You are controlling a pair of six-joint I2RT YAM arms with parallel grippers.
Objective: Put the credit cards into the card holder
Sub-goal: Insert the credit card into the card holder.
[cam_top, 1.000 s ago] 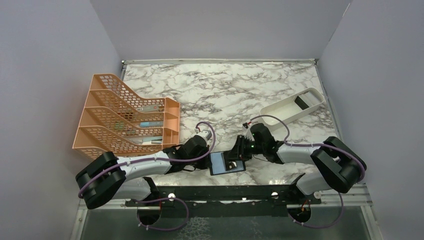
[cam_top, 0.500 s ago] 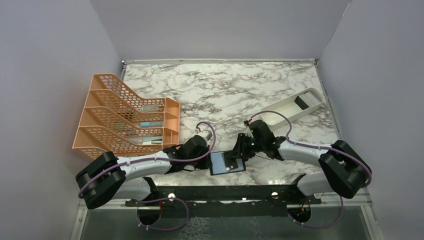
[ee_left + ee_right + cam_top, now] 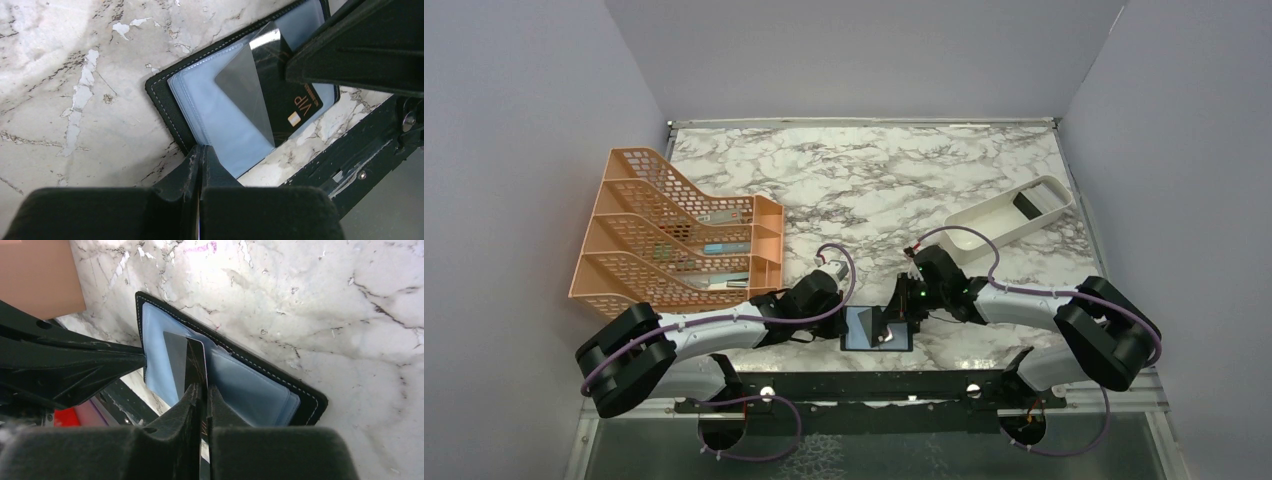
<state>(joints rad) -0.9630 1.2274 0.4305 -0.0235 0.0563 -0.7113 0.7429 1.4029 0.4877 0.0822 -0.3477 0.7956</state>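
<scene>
R gripper [image 3: 203,386] clamped on the black VIP card [image 3: 292,100], card sitting in the open card holder [image 3: 215,115]
You've got the card holder lying open, blue-grey lining up, at the near edge of the marble table [image 3: 864,190]; its near side is just beside the black frame rail [image 3: 360,150] w/ only a thin strip of marble between. The card is tilted up off the lining over the holder's middle, VIP end toward the rail. L gripper [image 3: 200,150] is pressed fully shut, tips touching the holder's left edge; can't tell if it pinches any lining. Both grippers face each other across the holder, so there's little room between them. Open marble lies beyond the far side; orange mesh rack [image 3: 674,235] well off L, white tray [image 3: 984,225] well off far R
</scene>
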